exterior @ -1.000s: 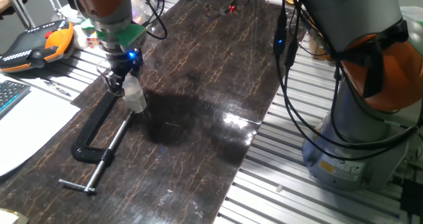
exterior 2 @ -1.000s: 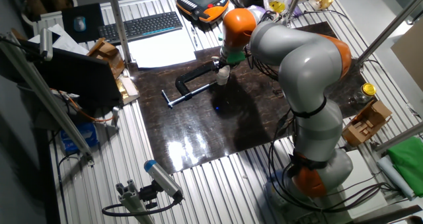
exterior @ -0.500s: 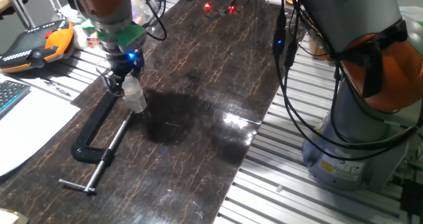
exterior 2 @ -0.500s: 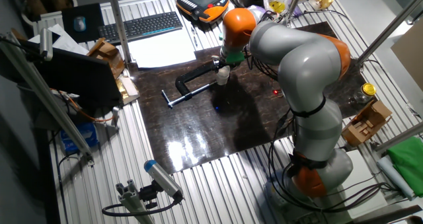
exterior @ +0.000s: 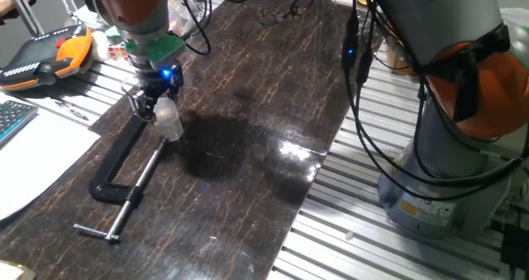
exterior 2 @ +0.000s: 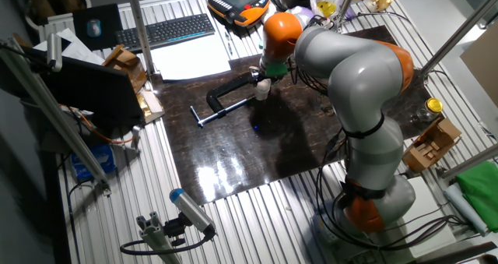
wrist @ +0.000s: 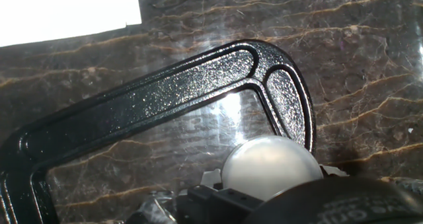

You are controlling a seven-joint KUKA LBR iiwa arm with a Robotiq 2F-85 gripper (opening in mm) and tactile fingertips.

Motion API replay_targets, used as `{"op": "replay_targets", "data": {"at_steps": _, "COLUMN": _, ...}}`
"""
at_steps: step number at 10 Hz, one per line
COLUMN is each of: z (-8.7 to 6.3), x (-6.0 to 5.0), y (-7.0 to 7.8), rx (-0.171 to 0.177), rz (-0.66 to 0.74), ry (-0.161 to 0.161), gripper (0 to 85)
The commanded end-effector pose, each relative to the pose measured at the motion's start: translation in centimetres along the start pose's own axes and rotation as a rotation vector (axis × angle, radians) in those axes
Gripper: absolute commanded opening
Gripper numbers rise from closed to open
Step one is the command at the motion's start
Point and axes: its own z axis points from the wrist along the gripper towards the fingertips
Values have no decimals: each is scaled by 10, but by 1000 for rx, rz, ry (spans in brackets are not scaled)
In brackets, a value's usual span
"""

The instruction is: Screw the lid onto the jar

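The jar [exterior: 171, 123] is a small translucent whitish cylinder standing on the dark tabletop, just inside the open end of the black C-clamp [exterior: 116, 177]. In the hand view the round whitish lid [wrist: 268, 166] sits on top of it, partly hidden by the dark gripper body. My gripper [exterior: 154, 105] reaches straight down onto the top of the jar and looks shut on the lid; the fingertips are mostly hidden. The other fixed view shows the gripper [exterior 2: 264, 80] right above the jar [exterior 2: 263, 90].
The C-clamp [wrist: 165, 92] curves close around the jar, with its screw bar [exterior: 136, 189] pointing toward the table's near edge. White paper [exterior: 33, 156] and an orange teach pendant [exterior: 45, 53] lie to the left. A keyboard [exterior 2: 167, 30] lies behind the table. The arm's base [exterior: 446, 173] stands to the right.
The wrist has come down a little over the jar: the blue light and green band have shifted. The jar and clamp stay put. Red light spots at the table's far end are gone.
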Motion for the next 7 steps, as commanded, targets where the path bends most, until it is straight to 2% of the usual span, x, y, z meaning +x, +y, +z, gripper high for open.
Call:
{"op": "replay_targets", "data": {"at_steps": 1, "z": 0, "x": 0, "y": 0, "rx": 0, "rz": 5, "ry": 0, "gripper": 693}}
{"op": "replay_targets", "data": {"at_steps": 7, "z": -1, "x": 1, "y": 1, "rx": -5, "rz": 19, "ry": -9, "gripper": 713}}
